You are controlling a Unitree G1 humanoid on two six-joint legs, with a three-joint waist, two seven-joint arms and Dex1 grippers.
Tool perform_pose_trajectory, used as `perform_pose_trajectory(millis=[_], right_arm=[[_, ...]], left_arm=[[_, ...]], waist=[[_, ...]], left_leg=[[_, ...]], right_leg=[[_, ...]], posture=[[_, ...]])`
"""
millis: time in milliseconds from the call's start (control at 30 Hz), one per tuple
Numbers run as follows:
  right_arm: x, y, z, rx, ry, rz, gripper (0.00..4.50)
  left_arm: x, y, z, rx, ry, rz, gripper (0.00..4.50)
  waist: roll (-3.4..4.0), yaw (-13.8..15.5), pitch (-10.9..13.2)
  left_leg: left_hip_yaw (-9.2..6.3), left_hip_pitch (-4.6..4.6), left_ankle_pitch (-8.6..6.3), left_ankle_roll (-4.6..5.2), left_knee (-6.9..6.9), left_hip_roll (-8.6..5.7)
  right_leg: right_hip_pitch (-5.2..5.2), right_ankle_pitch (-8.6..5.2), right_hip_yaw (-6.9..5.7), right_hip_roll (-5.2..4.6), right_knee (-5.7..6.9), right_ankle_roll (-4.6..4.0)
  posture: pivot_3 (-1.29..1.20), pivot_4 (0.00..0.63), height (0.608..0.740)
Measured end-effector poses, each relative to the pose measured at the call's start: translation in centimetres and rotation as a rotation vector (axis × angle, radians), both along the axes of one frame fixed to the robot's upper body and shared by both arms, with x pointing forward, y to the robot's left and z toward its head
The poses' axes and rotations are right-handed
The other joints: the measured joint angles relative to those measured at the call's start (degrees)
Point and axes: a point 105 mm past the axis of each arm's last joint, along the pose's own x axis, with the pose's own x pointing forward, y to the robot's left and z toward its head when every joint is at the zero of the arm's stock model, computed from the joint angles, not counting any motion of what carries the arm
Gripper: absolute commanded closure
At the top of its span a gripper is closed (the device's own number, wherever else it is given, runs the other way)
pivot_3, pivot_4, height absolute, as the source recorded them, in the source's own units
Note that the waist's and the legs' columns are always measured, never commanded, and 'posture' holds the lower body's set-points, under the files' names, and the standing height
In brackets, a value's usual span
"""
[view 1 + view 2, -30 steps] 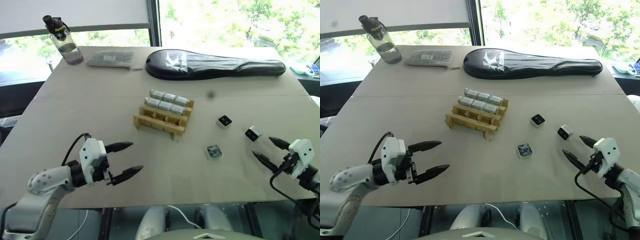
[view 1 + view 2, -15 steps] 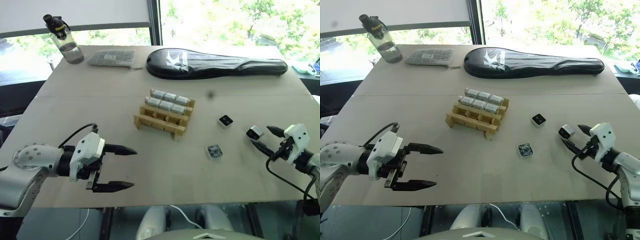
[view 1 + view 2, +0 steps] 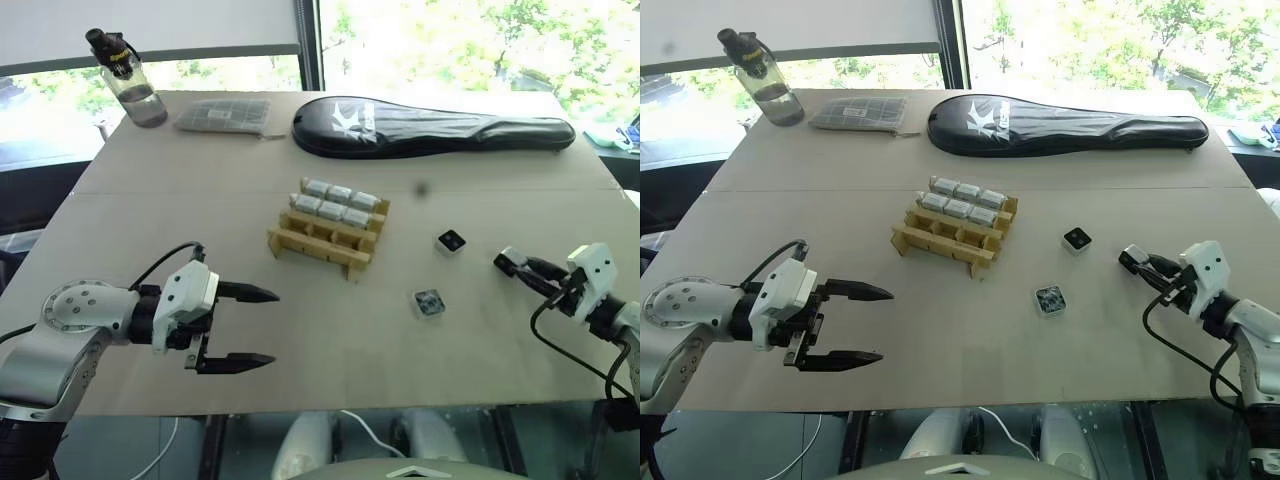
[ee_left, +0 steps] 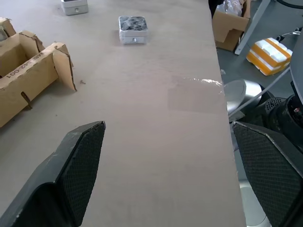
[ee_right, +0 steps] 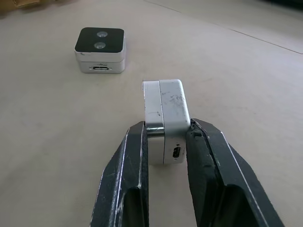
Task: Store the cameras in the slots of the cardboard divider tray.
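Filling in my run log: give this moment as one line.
right gripper: shut on camera | left gripper: open, empty | cardboard divider tray: six cameras stored | two cameras loose on table

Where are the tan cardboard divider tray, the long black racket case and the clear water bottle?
Tan cardboard divider tray (image 3: pixel 312 248): left eye view, on its empty front row.
Long black racket case (image 3: pixel 430 128): left eye view, on the middle of its cover.
Clear water bottle (image 3: pixel 758 80): right eye view, on its body.

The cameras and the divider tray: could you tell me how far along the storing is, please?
Done: six cameras fill the cardboard divider tray's two far rows. In hand: the right gripper is shut on a camera. Left: two loose cameras on the table.
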Motion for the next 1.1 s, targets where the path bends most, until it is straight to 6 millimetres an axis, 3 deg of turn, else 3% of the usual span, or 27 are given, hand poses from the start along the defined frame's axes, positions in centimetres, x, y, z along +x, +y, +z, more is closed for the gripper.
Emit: perform_pose_trajectory(millis=[200,267,333,433,500,600,833,1100], right_arm=[[0.7,0.5,1.0,0.035,-0.023,0.022,3.94],[2.5,2.9,4.5,0.061,-0.123,0.096,3.94],[3.6,6.9,9.3,0.075,-0.258,0.233,3.94],[3.8,12.3,12.0,0.123,-0.319,0.405,3.94],[4.0,16.6,11.9,0.165,-0.288,0.517,3.94],[4.3,21.6,12.0,0.199,-0.266,0.635,3.94],[5.3,29.5,13.8,0.186,-0.275,0.766,3.94],[5.8,32.4,10.2,0.083,-0.169,0.768,3.94]], left_arm=[[0.0,0.1,0.0,-0.005,0.004,0.008,0.00],[0.3,0.5,0.2,-0.006,-0.004,0.027,0.00],[0.8,0.9,1.0,-0.003,-0.036,0.039,0.00],[1.2,1.5,1.3,-0.007,-0.039,0.060,0.00],[1.7,2.2,1.6,-0.020,-0.039,0.095,0.00],[2.2,3.7,2.1,-0.023,-0.050,0.154,0.00],[3.8,8.5,3.2,-0.042,-0.141,0.399,0.00],[2.6,12.1,3.0,-0.062,-0.186,0.578,0.00]], waist=[[0.06,-0.15,0.05],[0.26,-1.35,0.22],[0.19,-1.86,0.25],[0.10,-1.54,0.23],[0.09,-1.46,0.24],[0.07,-1.37,0.24],[-0.10,-1.99,0.27],[-0.22,-2.94,0.39]], left_leg=[[0.00,0.01,0.00,0.00,0.01,0.00],[0.02,-0.02,0.01,0.00,0.08,0.00],[-0.01,0.03,0.01,-0.01,0.07,0.04],[-0.13,-0.05,0.01,-0.01,0.01,0.05],[-0.12,-0.32,0.01,-0.01,0.07,0.04],[-0.20,-0.89,0.01,-0.01,0.32,-0.05],[-0.27,-1.14,0.02,-0.01,0.61,-0.18],[-0.31,-1.13,0.05,-0.06,0.70,-0.21]], right_leg=[[-0.01,0.00,0.00,0.00,0.03,0.00],[-0.07,0.04,0.06,0.00,0.13,0.06],[-0.07,0.03,0.05,0.07,0.18,0.06],[-0.13,0.03,-0.08,0.10,0.13,0.05],[-0.33,0.03,-0.10,0.07,0.12,0.05],[-0.77,0.04,-0.21,0.01,0.43,0.07],[-1.16,0.04,-0.42,-0.01,0.91,0.07],[-1.10,0.04,-0.55,-0.07,0.93,0.07]], posture=[[0.00,0.150,0.740],[0.00,0.150,0.740],[0.00,0.150,0.740],[0.00,0.150,0.740],[0.00,0.150,0.740],[0.00,0.150,0.740],[0.00,0.150,0.740],[0.00,0.150,0.740]])
